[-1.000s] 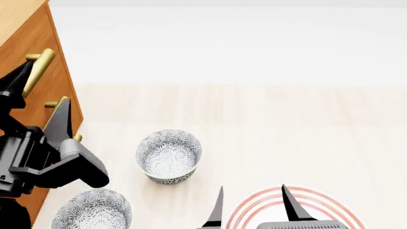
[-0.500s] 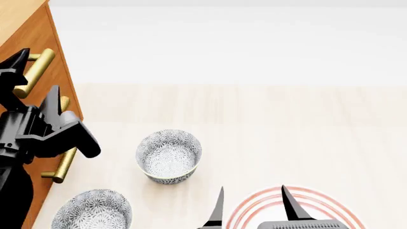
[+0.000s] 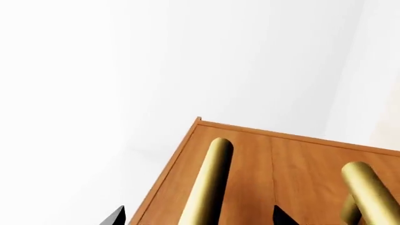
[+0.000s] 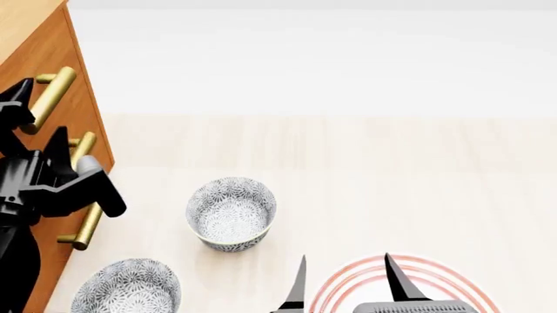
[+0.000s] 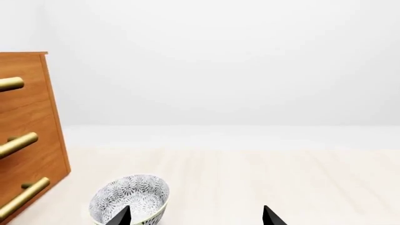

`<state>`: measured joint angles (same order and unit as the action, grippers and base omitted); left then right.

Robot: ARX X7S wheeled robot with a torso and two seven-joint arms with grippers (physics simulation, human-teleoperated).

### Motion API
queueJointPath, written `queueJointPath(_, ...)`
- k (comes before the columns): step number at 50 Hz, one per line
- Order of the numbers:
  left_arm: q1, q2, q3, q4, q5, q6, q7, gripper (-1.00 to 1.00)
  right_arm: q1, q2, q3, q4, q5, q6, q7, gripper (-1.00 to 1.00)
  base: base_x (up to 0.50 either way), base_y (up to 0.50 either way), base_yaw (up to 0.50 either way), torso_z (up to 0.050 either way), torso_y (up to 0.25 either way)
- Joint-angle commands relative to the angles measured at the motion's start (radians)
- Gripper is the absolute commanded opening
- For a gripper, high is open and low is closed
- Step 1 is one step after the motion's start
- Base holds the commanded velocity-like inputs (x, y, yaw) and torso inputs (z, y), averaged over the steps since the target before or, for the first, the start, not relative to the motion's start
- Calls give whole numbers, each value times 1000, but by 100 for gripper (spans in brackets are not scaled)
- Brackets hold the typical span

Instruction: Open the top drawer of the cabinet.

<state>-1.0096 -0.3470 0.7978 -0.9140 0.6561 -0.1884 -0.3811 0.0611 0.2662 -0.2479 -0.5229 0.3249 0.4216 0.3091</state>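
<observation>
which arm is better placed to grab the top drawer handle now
Left. The left gripper is open beside the top drawer's handle on the cabinet; the right gripper hangs open far away.

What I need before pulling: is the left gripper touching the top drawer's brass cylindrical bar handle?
Apart. In the left wrist view the left gripper straddles the brass handle, open, with a gap showing beside each fingertip.

Orange-brown wooden cabinet (image 4: 35,39) carries brass handles (image 4: 51,98); two bowls (image 4: 231,213) wear grey-and-white floral patterning; black left end effector (image 4: 35,124); pale table (image 4: 348,163).
</observation>
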Motion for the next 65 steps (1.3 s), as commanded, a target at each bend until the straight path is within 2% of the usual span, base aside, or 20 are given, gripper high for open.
queueJointPath(1, -19, 21, 22, -134, 28, 20, -78, 100, 2, 3, -5, -1, 7, -1, 4, 100, 0, 0, 0, 0, 0)
queueJointPath(5, -20, 27, 19, -149, 26, 12, -89, 100, 0, 4, -9, -1, 6, -4, 6, 100, 0, 0, 0, 0, 0)
queueJointPath(6, -18, 22, 24, -142, 38, -7, -89, -100, 0, 4, -10, -5, 6, -1, 7, 100, 0, 0, 0, 0, 0)
queueJointPath(12, 12, -4, 18, -45, 41, -41, -59, -100, -1, 5, -13, 4, 5, -11, 9, 100, 0, 0, 0, 0, 0)
queueJointPath(24, 25, -16, 17, -5, 42, -52, -48, -100, -3, 10, -16, 6, 8, -17, 13, 100, -1, 0, 0, 0, 0)
queueJointPath(30, 44, -30, 9, 85, 44, -84, -20, -100, -3, 10, -19, 14, 10, -22, 14, 100, -2, 0, 3, 0, 0)
queueJointPath(47, 56, 34, 52, 288, 92, -180, 97, -100, -8, 19, -21, 6, 16, -24, 23, 100, -3, 0, 1, 0, 0)
queueJointPath(65, 74, 40, 72, 332, 112, -199, 112, -100, -12, 27, -26, -6, 24, -26, 30, 100, -5, 0, 2, 0, 0)
